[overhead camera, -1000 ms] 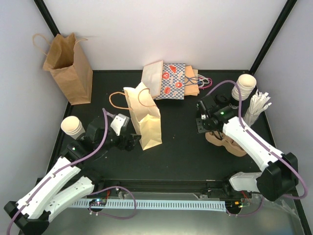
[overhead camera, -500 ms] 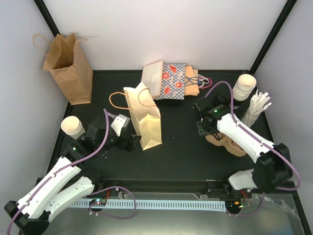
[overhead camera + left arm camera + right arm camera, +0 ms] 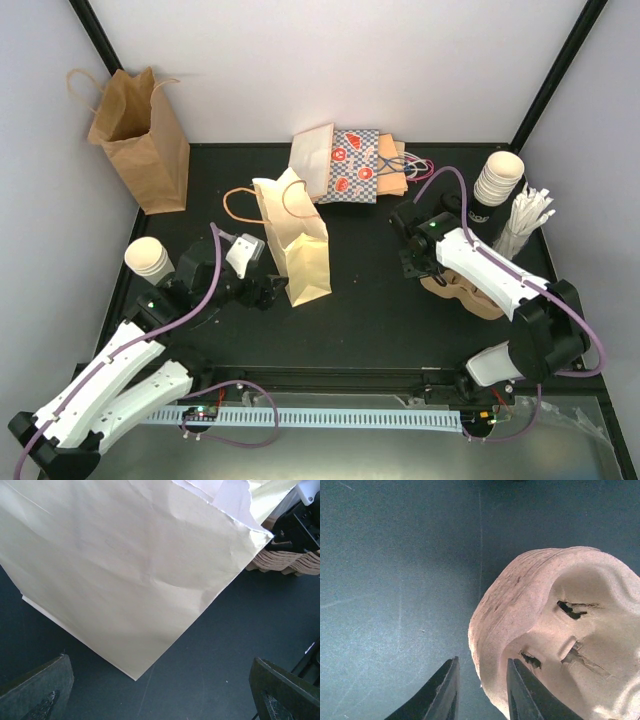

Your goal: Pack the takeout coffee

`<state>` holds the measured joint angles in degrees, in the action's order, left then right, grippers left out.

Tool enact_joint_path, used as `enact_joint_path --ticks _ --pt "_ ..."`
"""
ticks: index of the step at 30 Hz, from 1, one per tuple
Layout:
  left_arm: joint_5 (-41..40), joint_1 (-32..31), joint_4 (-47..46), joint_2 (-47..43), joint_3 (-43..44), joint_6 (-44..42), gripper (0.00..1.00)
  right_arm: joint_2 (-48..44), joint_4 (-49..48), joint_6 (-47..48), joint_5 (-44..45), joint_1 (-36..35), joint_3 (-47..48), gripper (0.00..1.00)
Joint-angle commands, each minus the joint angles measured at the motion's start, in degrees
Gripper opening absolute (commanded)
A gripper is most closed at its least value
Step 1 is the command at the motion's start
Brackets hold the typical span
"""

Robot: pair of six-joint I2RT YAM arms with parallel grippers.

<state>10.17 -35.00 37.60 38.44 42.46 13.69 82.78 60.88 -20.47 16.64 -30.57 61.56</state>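
Two stacks of white takeout coffee cups stand on the table, one at the far right (image 3: 500,178) and one at the left edge (image 3: 149,259). A cream handled paper bag (image 3: 297,240) stands upright in the middle. My left gripper (image 3: 268,292) is wide open just left of its base, and the bag's side (image 3: 125,570) fills the left wrist view above the gripper (image 3: 160,659). My right gripper (image 3: 413,262) points down at the left end of a tan pulp cup carrier (image 3: 470,295). Its jaws (image 3: 482,662) stand narrow astride the carrier's edge (image 3: 560,630), with a gap on the outer side.
A tall brown paper bag (image 3: 140,135) stands at the back left. Patterned bags (image 3: 350,165) lie flat at the back centre. A bundle of white sticks (image 3: 525,220) stands beside the right cup stack. Walls close the table on three sides.
My right gripper's jaws have narrowed around the carrier's edge and the arm has shifted slightly left. The left arm has not moved.
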Motion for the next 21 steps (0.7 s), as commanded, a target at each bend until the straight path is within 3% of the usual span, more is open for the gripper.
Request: enact_joint_path --ticks 1,9,17,21 --pt "-1.0 -0.2 -1.3 -0.6 -0.3 -0.8 0.99 0.3 0.7 -0.5 2.3 -0.4 0.2 0.3" --pt "-1.1 -0.2 -1.2 -0.7 -0.2 -0.7 0.99 2.1 1.6 -1.2 4.1 -0.5 0.6 0.29" --pt "-1.2 -0.2 -1.2 -0.6 -0.2 -0.7 0.99 0.8 1.5 -1.2 3.9 -0.5 0.7 0.14" --pt "-1.2 -0.2 -1.2 -0.6 -0.2 -0.7 0.99 -1.1 1.8 -1.2 4.0 -0.5 1.5 0.12"
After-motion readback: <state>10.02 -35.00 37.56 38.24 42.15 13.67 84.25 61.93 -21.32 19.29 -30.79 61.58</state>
